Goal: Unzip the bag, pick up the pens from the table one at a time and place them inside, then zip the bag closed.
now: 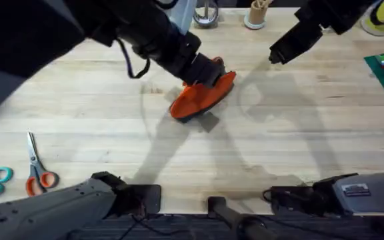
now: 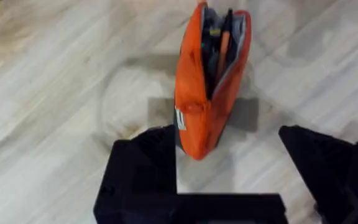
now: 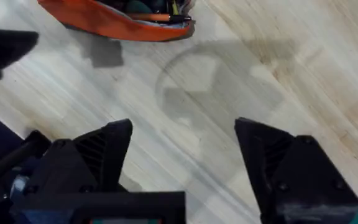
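Lying on the table [image 1: 112, 133], the orange bag [image 2: 207, 93] gaping open just ahead of the left gripper [image 2: 229, 162], its fingers spread wide, with a pen [image 2: 224, 46] showing inside. Likely needing zipping next: pinning the near end, pulling the slider straight along. Hovering well off, the right gripper [image 3: 182, 155], fingers parted, holding nothing.

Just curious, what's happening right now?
Left gripper open, over orange pencil pouch. Pouch unzipped, pen inside. Right gripper open, clear.
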Robot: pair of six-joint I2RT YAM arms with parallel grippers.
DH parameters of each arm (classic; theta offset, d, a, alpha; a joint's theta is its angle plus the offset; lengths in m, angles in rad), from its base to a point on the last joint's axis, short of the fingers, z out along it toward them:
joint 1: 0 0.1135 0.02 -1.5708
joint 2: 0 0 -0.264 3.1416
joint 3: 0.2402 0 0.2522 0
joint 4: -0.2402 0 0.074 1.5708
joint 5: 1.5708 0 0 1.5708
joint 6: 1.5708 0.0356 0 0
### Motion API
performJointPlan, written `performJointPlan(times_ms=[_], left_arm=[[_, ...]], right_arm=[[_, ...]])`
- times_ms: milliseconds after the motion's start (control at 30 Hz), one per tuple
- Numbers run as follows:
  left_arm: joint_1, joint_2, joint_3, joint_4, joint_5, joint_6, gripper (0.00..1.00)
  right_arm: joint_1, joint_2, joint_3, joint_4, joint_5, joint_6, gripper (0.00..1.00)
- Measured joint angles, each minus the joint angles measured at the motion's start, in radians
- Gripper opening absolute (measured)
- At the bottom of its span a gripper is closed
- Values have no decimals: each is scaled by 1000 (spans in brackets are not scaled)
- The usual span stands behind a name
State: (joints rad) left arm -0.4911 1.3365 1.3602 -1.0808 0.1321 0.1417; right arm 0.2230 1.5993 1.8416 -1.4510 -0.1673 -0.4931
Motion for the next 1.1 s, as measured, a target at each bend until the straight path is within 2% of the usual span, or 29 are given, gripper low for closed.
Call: performJointPlan(times_ms=[133,400,767,1100], left_arm=[[0,-35,0,-57,-15,0,995],[19,-132,-11,-57,-29,-14,995],[69,-399,-203,4,-32,-22,995],[154,-554,-349,11,-32,-17,994]], right_arm=[[0,0,0,0,0,0,998],[0,0,0,0,0,0,998],[0,0,0,0,0,0,998],[0,0,0,0,-28,0,997]])
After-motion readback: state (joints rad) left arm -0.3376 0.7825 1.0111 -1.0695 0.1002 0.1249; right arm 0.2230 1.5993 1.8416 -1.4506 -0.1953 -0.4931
